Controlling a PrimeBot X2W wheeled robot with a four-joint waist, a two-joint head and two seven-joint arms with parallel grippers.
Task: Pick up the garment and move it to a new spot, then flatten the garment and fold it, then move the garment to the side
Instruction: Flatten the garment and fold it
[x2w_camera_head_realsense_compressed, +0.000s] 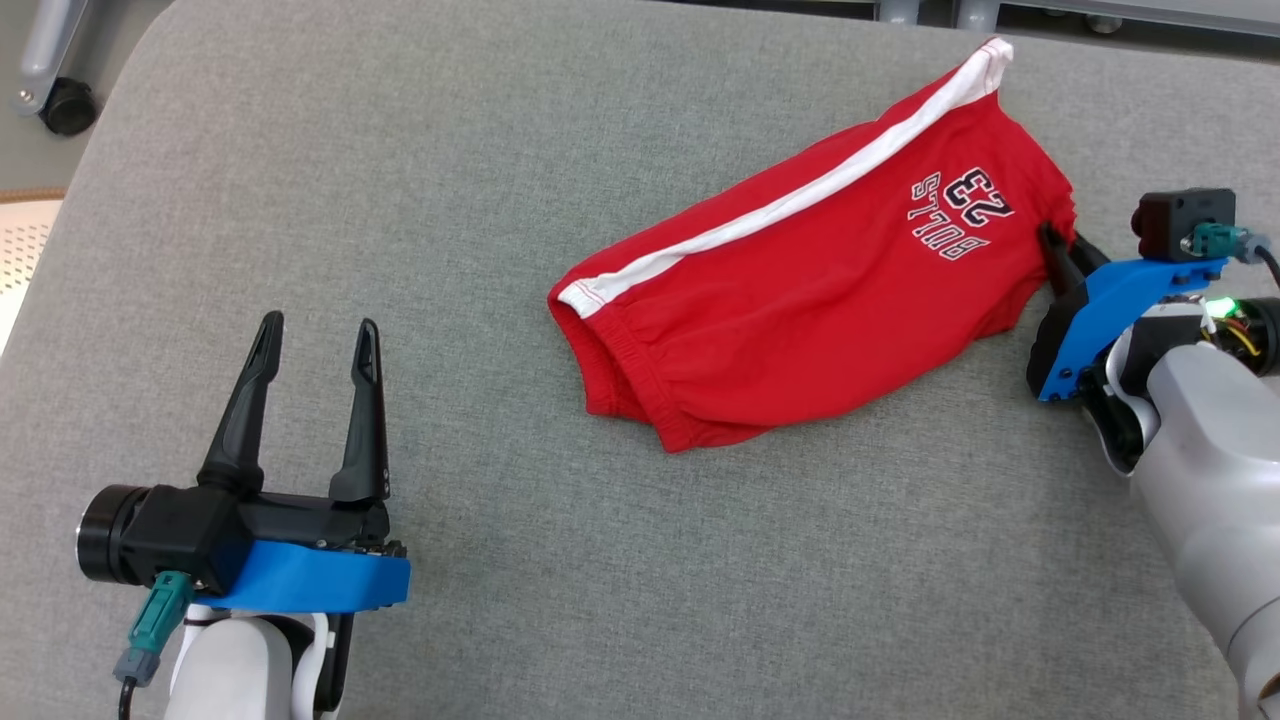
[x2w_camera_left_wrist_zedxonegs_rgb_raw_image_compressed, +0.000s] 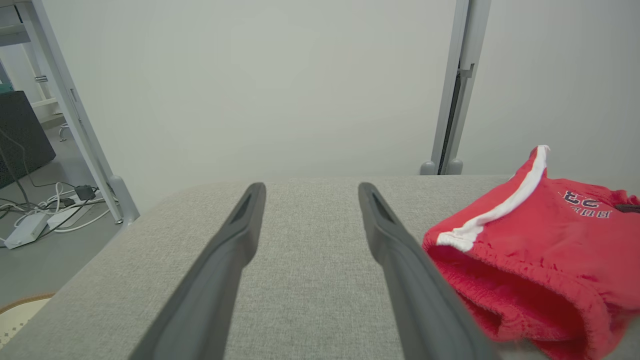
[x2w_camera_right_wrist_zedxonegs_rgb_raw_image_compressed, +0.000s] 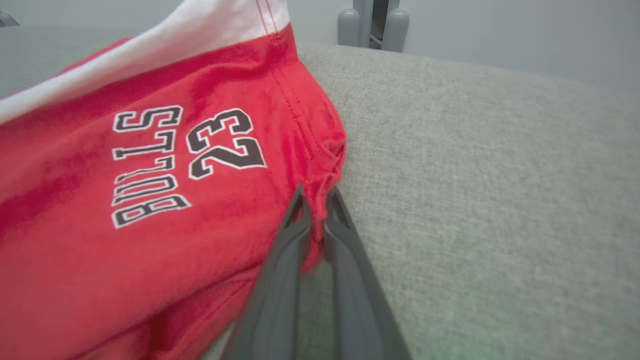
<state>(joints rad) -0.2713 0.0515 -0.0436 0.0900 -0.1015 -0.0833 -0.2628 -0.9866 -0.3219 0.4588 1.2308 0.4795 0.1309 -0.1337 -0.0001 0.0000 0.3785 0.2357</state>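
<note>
Left gripper (x2w_camera_head_realsense_compressed: 319, 325) sits nearest, at the lower left of the head view, over the grey cushion (x2w_camera_head_realsense_compressed: 560, 560). Its two dark fingers stand wide apart with nothing between them, pointing up the view. It does not touch the cushion. Beyond the cushion's rounded far-left corner, a black caster (x2w_camera_head_realsense_compressed: 68, 105) stands on the floor. In the left wrist view the fingers frame bare cushion, with cables (x2w_camera_left_wrist_zedxonegs_rgb_raw_image_compressed: 50, 215) on the floor at the far left and a grey post (x2w_camera_left_wrist_zedxonegs_rgb_raw_image_compressed: 457, 85) against the pale wall.

Right of centre lie the red shorts (x2w_camera_head_realsense_compressed: 800, 290), apart from the left gripper. They slant from the waistband (x2w_camera_head_realsense_compressed: 640, 370) at the lower left to the leg hem at the upper right. The waistband gapes open toward the left gripper. A white stripe (x2w_camera_head_realsense_compressed: 800, 195) runs along the far edge, and its far end rises to a peak near the cushion's back edge. The print (x2w_camera_head_realsense_compressed: 960, 215), "BULLS 23", sits near the right end and reads upside down in the head view.

At the shorts' right edge, just past the print, the right gripper (x2w_camera_head_realsense_compressed: 1052, 240) reaches in from the lower right. In the right wrist view its fingers are drawn nearly together, pinching a puckered fold of the red hem between their tips.
</note>
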